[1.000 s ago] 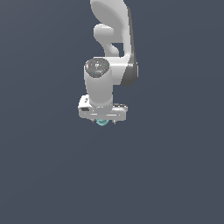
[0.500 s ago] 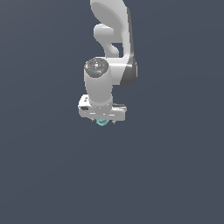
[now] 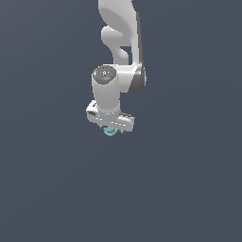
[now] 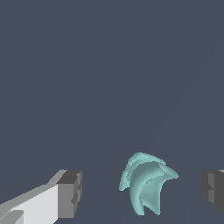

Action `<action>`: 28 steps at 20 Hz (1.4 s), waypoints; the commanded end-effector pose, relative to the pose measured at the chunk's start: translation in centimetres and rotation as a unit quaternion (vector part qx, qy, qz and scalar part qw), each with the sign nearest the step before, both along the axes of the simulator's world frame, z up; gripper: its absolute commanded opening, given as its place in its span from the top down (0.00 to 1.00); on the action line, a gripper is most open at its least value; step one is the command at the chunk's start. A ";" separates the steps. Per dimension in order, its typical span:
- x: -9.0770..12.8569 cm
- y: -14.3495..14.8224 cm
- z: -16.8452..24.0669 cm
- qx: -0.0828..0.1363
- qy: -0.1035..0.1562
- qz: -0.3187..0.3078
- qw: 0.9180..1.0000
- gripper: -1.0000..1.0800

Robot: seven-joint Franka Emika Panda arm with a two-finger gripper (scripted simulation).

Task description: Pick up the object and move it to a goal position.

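Note:
The object [image 4: 146, 186] is a small pale teal-cyan curved, shell-like piece. In the wrist view it lies between my two fingers, with a gap on each side, nearer to neither by much. One grey fingertip [image 4: 70, 192] and the other [image 4: 213, 190] stand wide apart and touch nothing. My gripper [image 4: 142, 192] is open. In the exterior view the white gripper [image 3: 111, 126] points down, and the object [image 3: 110, 132] peeks out just under the hand; the fingers are mostly hidden by the hand.
The white-and-grey arm [image 3: 118, 52] comes down from the top of the exterior view. All around is a plain dark grey-blue surface [image 3: 189, 189] with no other objects or edges in view.

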State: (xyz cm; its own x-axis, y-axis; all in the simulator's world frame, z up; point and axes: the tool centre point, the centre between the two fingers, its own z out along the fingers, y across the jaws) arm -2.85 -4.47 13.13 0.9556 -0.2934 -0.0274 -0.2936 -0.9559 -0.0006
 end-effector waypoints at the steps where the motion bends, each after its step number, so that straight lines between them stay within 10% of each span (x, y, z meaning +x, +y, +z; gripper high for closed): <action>1: -0.9 -0.2 -0.7 -0.001 -0.002 -0.034 0.999 0.04; 14: -5.3 -1.0 -3.5 -0.006 -0.010 -0.187 0.982 0.04; 28: -6.2 -1.2 -4.5 -0.007 -0.011 -0.216 0.976 0.04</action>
